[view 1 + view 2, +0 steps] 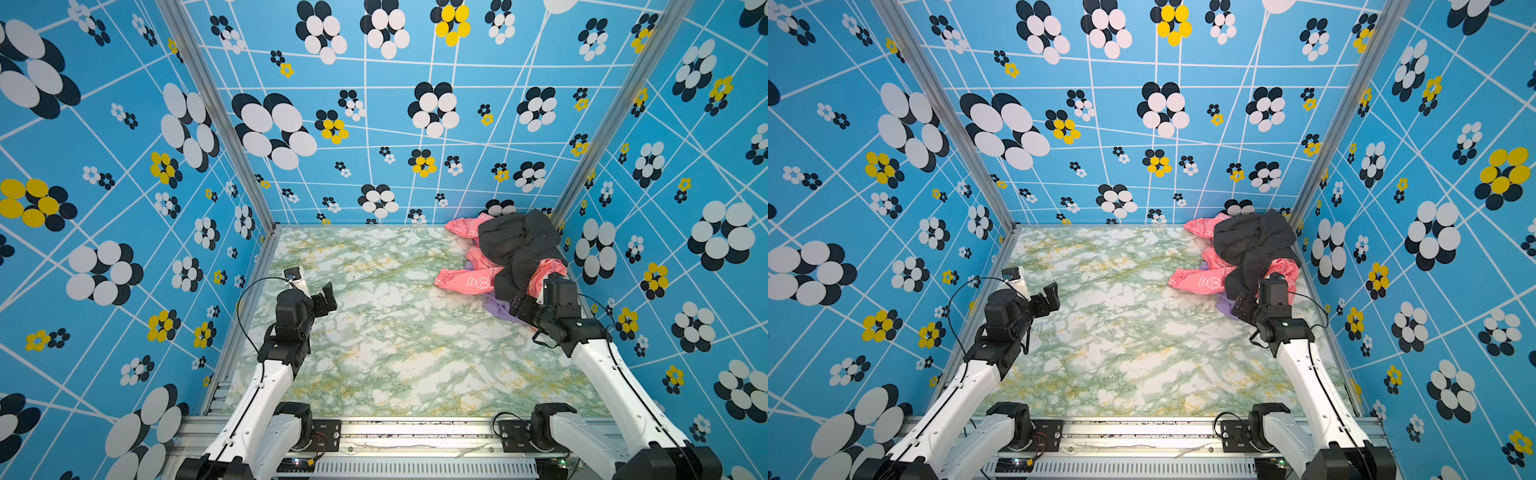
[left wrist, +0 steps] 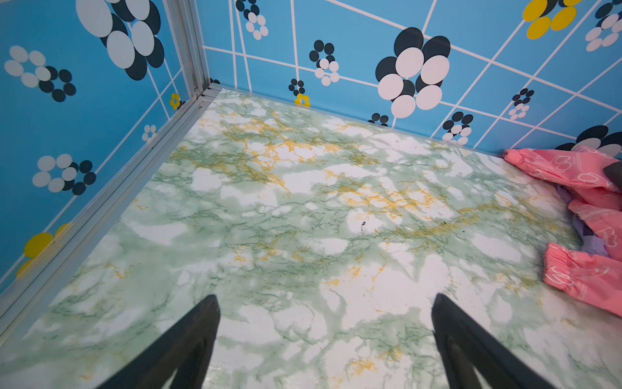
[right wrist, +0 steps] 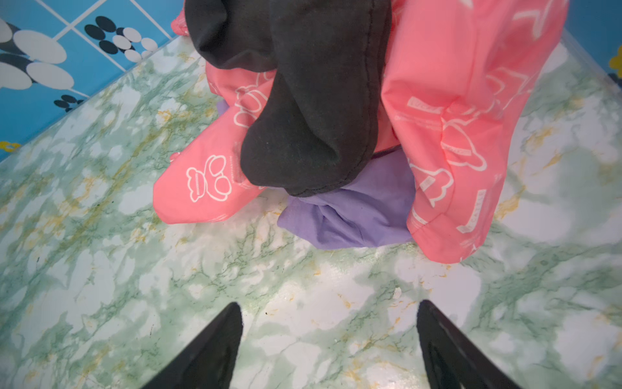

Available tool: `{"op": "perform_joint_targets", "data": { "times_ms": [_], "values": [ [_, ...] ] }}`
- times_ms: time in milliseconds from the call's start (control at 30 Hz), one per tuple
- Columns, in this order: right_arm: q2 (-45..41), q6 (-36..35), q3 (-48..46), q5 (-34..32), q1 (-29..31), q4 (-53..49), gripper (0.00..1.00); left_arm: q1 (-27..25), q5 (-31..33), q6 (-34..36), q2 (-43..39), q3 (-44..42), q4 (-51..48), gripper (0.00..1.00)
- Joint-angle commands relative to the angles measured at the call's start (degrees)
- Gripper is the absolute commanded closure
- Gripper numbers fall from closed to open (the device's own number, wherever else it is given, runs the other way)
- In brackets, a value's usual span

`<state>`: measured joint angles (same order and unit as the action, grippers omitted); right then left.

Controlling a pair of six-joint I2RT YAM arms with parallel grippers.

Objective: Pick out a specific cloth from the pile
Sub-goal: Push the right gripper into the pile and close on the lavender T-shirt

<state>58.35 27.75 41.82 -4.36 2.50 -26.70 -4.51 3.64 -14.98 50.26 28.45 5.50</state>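
Observation:
The pile [image 1: 513, 245] lies in the table's far right corner. A black garment [image 3: 313, 101] is draped over a pink one with white prints [image 3: 198, 188]. The cloth [image 3: 350, 215], lavender, pokes out from under both at the pile's near edge; it shows in both top views [image 1: 496, 308] [image 1: 1224, 305], and no lettering shows on it. My right gripper [image 3: 328, 306] is open and empty, well above the table just short of the cloth [image 1: 521, 307]. My left gripper [image 2: 324, 298] is open and empty over the left side of the table [image 1: 326, 300].
The green marble table [image 1: 374, 340] is boxed in by blue patterned walls on three sides, with metal posts [image 1: 216, 112] at the far corners. A pink sleeve cuff [image 2: 585, 279] reaches out toward the table's middle. The pile sits close against the right wall.

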Motion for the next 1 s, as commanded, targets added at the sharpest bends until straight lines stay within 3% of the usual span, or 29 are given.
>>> {"op": "perform_joint_targets", "data": {
  "times_ms": [0,133,633,967],
  "values": [
    [2.9,6.8,-2.2,-1.7,0.3,5.3,0.24,0.1,-2.9,-0.7,-1.5,-1.1,-1.0,0.01],
    [8.1,11.2,-2.8,-0.2,0.3,9.7,0.28,-0.1,-4.5,-0.8,-3.4,-1.6,-2.0,0.01],
    [25.4,14.5,3.6,-1.2,0.3,11.2,0.5,-0.9,-8.7,2.4,-1.7,-1.5,-0.4,0.01],
    [33.5,16.4,7.4,-0.8,0.3,11.7,0.56,-1.4,-7.9,1.6,-0.8,-1.8,-0.1,0.01]
  ]
}}
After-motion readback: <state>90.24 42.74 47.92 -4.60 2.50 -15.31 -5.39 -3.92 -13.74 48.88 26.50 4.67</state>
